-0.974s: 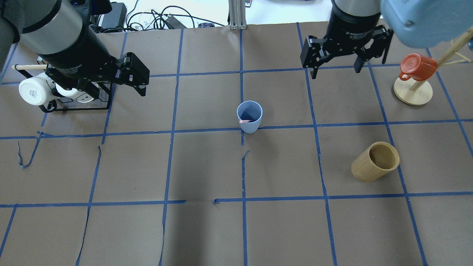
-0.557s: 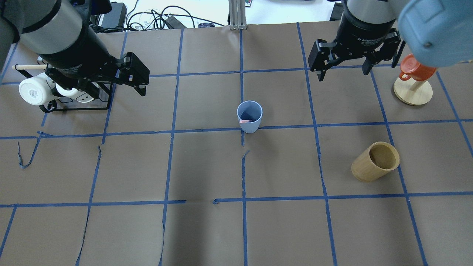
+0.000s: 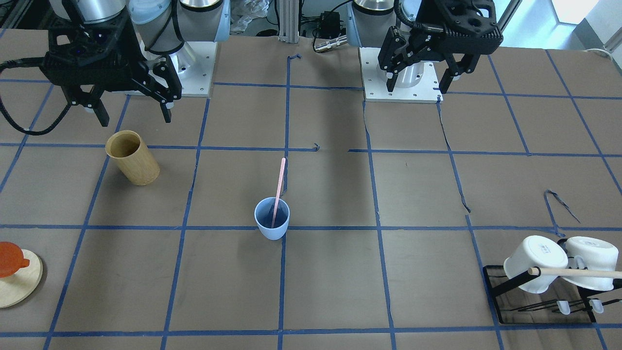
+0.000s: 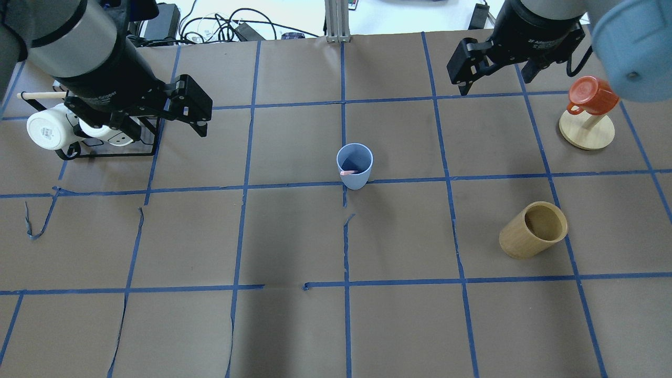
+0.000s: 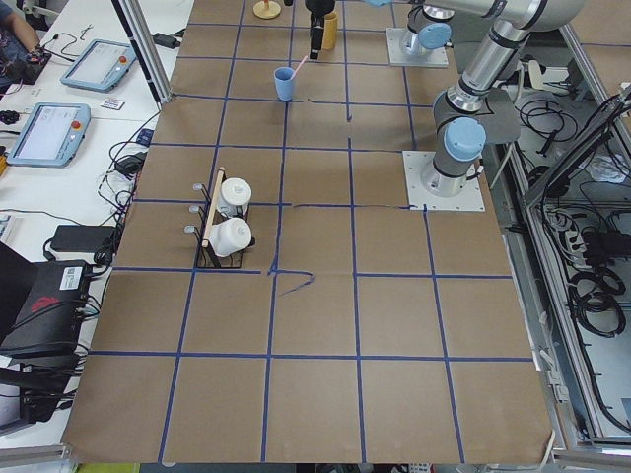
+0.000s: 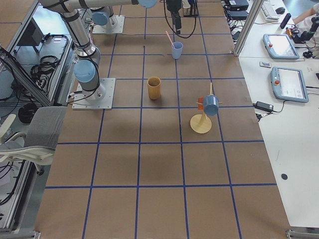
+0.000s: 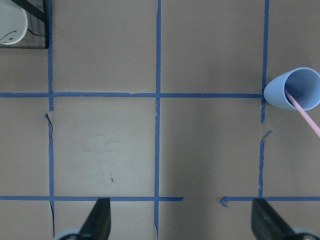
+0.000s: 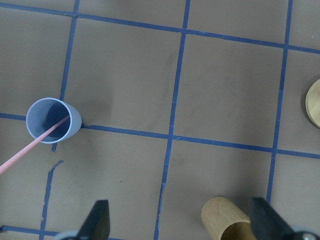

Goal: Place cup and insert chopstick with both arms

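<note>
Found the cup upright near the middle of the table, at a crossing of the blue tape lines, with nothing gripping it. Saw the chopstick standing in it, lower end down inside, the rest sticking out over the rim and leaning toward the robot's edge of the table. Noted the left gripper raised toward that same edge, fingers spread wide and empty, well apart from the cup. Noted the right gripper likewise spread wide with nothing in it, up on the robot's right, near the bamboo cup but clear of it. Found that bamboo cup upright, well apart from the blue one, on the right half of the table. Saw two white mugs tipped on a black rack toward the operators' edge on the robot's left, a wooden rod running past them. Spotted an orange mug toward the operators' edge on the right, apparently hung on a wooden stand; could not make out the peg clearly.
</note>
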Controlling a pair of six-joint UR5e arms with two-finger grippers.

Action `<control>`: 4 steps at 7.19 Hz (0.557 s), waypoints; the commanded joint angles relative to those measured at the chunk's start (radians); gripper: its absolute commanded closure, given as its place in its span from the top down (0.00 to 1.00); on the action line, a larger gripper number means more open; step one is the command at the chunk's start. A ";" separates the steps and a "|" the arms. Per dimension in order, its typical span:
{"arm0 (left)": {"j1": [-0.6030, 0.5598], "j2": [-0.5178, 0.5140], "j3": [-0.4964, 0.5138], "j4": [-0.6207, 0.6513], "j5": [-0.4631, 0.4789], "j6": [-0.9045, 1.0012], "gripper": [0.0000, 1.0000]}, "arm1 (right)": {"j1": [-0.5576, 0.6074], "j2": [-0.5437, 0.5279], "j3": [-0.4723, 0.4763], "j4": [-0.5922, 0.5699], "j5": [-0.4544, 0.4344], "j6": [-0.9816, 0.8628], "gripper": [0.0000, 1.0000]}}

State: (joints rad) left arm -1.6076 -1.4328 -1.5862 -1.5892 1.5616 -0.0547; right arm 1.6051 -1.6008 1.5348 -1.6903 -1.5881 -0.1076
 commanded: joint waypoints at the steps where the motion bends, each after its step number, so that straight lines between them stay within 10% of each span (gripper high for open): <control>1: 0.000 0.000 0.000 0.000 0.000 0.001 1.00 | -0.022 -0.011 -0.007 0.015 0.043 0.002 1.00; 4: 0.000 0.000 0.000 0.000 0.000 0.000 1.00 | -0.042 -0.011 -0.002 0.017 0.053 0.006 1.00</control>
State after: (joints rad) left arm -1.6076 -1.4327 -1.5861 -1.5892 1.5616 -0.0547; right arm 1.5703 -1.6103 1.5299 -1.6761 -1.5394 -0.1053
